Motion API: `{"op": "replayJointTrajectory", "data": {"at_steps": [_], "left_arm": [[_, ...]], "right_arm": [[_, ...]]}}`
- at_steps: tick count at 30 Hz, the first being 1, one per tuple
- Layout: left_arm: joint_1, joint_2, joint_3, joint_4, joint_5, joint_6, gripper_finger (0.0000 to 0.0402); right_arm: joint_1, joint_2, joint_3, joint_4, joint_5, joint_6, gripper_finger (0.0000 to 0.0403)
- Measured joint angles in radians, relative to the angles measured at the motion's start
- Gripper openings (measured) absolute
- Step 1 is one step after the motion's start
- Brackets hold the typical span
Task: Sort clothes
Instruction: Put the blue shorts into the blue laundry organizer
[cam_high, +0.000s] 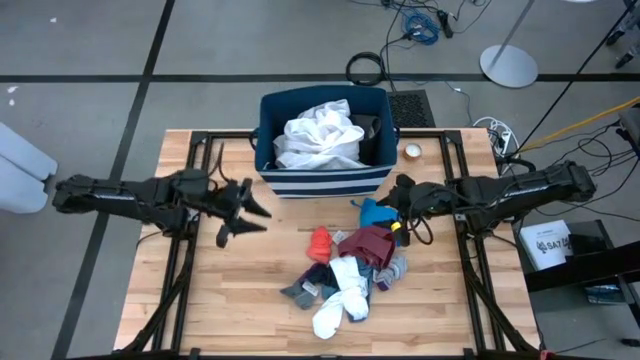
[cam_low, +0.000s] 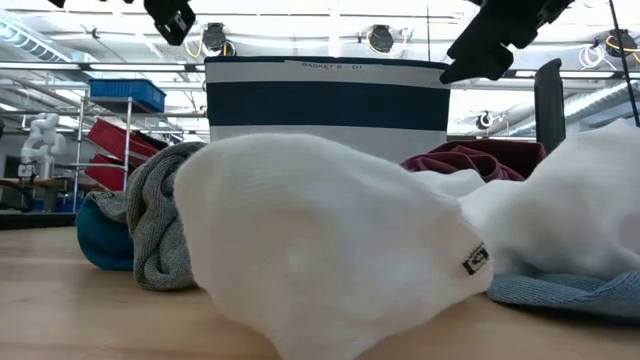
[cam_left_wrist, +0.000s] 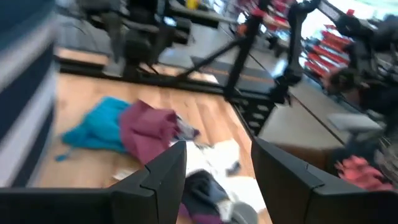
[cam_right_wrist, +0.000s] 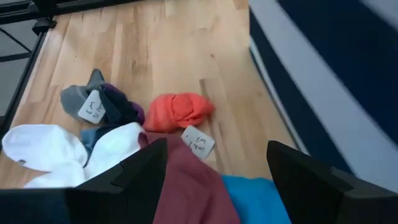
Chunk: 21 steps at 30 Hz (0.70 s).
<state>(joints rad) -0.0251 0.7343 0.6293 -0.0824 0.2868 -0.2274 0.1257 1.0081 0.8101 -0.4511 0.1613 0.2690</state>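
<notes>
A pile of clothes (cam_high: 350, 265) lies on the wooden table in front of the navy striped bin (cam_high: 322, 170). It holds a bright blue piece (cam_high: 375, 212), a red-orange piece (cam_right_wrist: 180, 111), a maroon piece (cam_high: 366, 243), white socks (cam_high: 340, 300) and grey socks (cam_right_wrist: 78, 96). A white garment (cam_high: 320, 135) lies inside the bin. My left gripper (cam_high: 250, 215) hangs open above bare wood, left of the pile. My right gripper (cam_high: 398, 200) hangs open over the pile's far right end, by the blue piece. Neither has anything between its fingers.
A small tape roll (cam_high: 412, 151) sits right of the bin. Black frame rails (cam_high: 185, 270) run along the table's left and right sides. Bare wood (cam_high: 230, 300) lies left of the pile. Cables and a lamp base (cam_high: 508, 65) are on the floor beyond the table.
</notes>
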Motion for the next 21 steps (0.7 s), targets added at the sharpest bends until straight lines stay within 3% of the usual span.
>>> {"op": "replayJointTrajectory", "data": {"at_steps": [6, 14, 21], "left_arm": [[-0.036, 0.080, 0.000, -0.005, -0.103, 0.027, 0.0190], [-0.066, 0.208, 0.000, 0.191, -0.108, 0.078, 0.0190], [-0.100, 0.324, 0.000, 0.323, -0.107, 0.183, 0.0190]], "right_arm": [[0.000, 0.042, 0.000, -0.005, -0.010, 0.054, 0.0263], [0.016, 0.052, 0.000, -0.146, 0.002, 0.230, 0.0263], [0.065, 0.051, 0.000, -0.329, 0.138, 0.455, 0.0263]]}}
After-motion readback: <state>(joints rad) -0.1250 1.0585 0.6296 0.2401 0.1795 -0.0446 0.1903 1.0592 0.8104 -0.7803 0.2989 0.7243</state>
